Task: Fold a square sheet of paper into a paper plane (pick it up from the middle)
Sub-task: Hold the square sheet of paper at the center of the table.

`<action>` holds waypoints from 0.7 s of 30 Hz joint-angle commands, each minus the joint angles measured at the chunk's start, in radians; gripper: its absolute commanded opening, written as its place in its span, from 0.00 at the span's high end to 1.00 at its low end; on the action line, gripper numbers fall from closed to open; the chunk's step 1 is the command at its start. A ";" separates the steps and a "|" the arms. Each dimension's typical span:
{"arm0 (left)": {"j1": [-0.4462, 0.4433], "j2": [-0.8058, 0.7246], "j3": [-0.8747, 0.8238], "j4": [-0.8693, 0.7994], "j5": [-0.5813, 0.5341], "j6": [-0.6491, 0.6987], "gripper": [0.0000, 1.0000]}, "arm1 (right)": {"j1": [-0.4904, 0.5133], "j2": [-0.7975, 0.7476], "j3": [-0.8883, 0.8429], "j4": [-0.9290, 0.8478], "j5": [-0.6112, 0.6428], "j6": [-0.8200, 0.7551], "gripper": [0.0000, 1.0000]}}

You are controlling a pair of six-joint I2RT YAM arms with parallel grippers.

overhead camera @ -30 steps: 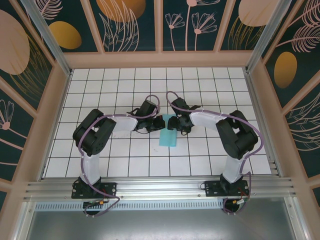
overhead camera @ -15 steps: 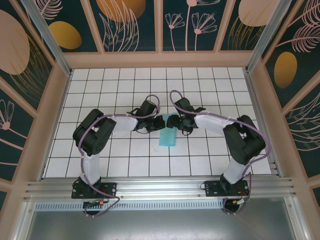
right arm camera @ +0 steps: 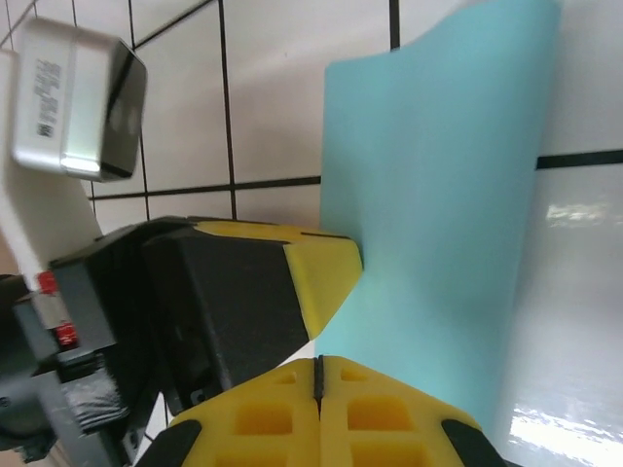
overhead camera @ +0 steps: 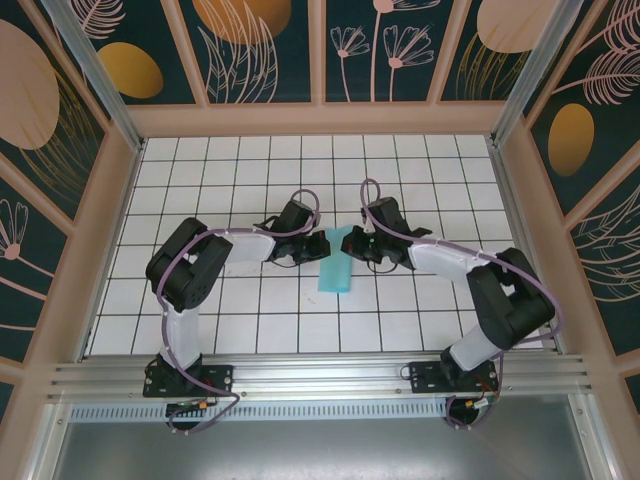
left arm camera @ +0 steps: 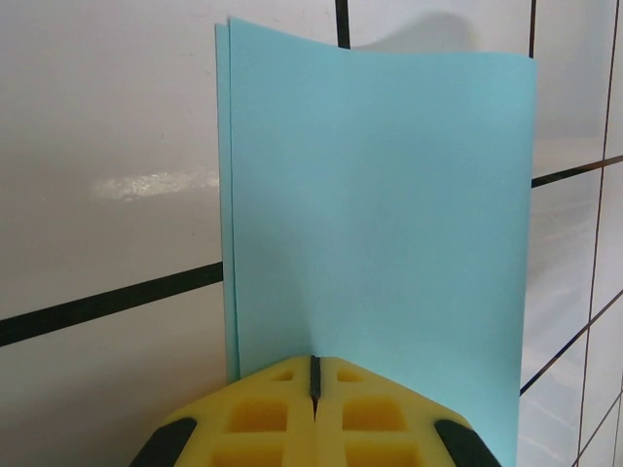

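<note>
Turquoise folded paper, apparently pinched, left end effector

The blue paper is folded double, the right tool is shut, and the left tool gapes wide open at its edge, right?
Not quite: the left tool is shut too, jaws pressed together on the edge of the blue paper, as the left wrist view shows. The paper is folded double and the right tool is shut.
</note>
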 commanded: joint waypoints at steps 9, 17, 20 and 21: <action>-0.008 0.070 -0.021 -0.088 -0.050 0.023 1.00 | -0.002 0.088 -0.032 0.014 -0.036 -0.024 0.97; -0.007 0.071 -0.024 -0.088 -0.050 0.021 1.00 | -0.042 0.120 -0.082 0.036 -0.039 -0.044 0.95; -0.007 0.074 -0.023 -0.088 -0.052 0.023 1.00 | -0.046 0.128 -0.112 0.059 -0.041 -0.039 0.94; -0.007 0.075 -0.023 -0.089 -0.051 0.022 1.00 | -0.047 0.130 -0.121 0.069 -0.045 -0.038 0.94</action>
